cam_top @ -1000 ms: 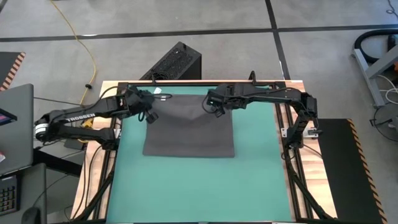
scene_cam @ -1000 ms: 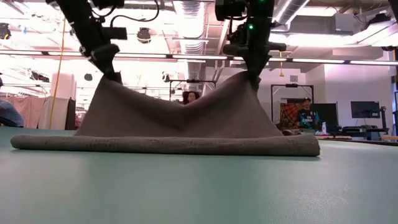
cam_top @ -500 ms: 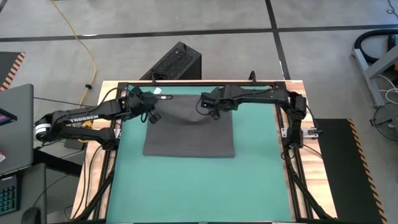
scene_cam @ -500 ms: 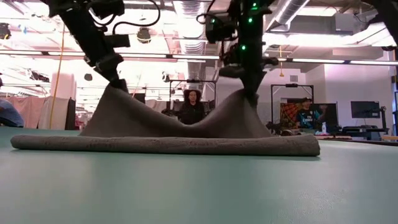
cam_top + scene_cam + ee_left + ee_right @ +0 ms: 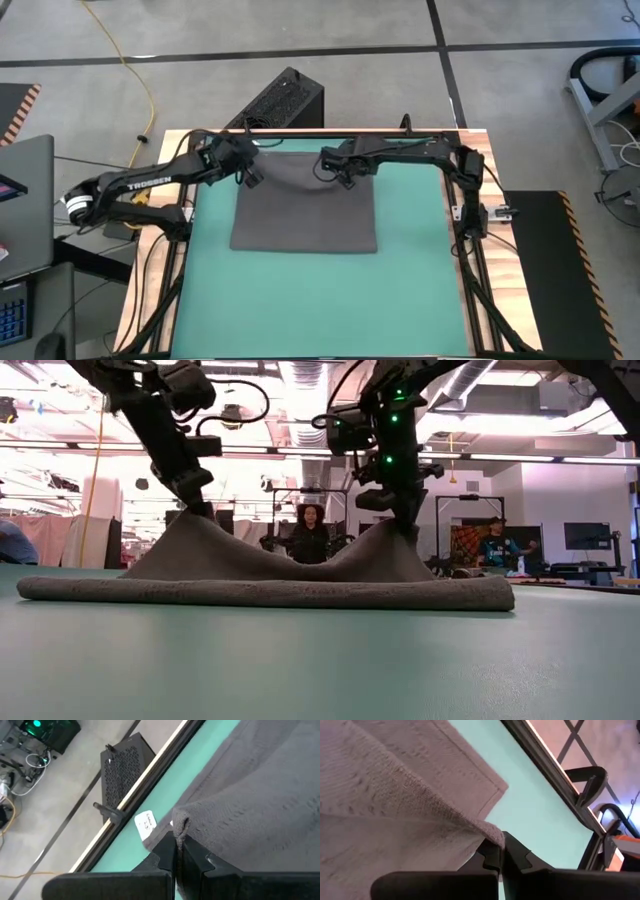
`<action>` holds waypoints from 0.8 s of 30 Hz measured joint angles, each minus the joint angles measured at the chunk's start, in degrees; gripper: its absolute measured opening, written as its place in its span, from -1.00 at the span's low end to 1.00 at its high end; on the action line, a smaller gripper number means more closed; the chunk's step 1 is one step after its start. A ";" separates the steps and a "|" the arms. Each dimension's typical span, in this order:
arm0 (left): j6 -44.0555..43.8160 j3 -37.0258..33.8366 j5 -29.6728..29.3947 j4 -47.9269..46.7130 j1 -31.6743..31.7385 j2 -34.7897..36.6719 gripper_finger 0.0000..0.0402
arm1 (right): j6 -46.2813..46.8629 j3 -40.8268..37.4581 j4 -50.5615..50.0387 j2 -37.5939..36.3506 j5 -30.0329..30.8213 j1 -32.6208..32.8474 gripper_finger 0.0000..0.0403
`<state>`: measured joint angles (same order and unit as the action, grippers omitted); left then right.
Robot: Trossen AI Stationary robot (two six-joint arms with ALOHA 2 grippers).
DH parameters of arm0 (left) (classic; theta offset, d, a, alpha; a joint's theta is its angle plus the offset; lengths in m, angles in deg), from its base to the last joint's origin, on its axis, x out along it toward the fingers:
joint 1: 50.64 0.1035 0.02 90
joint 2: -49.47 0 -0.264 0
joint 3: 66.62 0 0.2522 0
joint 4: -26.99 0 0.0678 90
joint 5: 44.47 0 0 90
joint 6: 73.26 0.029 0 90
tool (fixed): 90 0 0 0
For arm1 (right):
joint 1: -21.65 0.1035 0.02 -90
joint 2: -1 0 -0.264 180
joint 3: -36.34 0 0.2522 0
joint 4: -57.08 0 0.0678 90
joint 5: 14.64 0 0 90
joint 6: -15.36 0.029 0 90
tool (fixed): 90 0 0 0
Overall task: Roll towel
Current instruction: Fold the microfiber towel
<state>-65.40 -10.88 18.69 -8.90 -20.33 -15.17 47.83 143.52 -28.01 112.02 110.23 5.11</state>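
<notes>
low view shows the towel on the green mat, its far edge lifted by the left gripper and right gripper, both pinched shut on it. lower both corners to lay the edge down, then let go.

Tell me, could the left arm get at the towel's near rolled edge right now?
Probably not right away: the left gripper is shut on the towel's far edge, holding it lifted. The way over the cloth looks free, but it would have to let go first.
</notes>
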 joint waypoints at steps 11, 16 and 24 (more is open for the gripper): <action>2.43 0.02 0.21 3.85 4.57 -1.81 -1.00 | -1.30 0.00 1.62 -0.06 -0.37 -3.57 -0.91; 2.49 0.02 2.58 4.12 6.08 -1.81 -1.00 | -2.62 0.00 4.50 -0.08 -0.39 -4.65 -0.91; 1.71 0.02 4.07 5.24 6.97 -2.08 -1.00 | -4.17 0.00 5.11 -0.08 -1.55 -5.44 -0.91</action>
<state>-63.70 -10.86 22.76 -3.67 -13.36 -17.25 43.66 143.52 -22.90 111.94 108.69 -0.32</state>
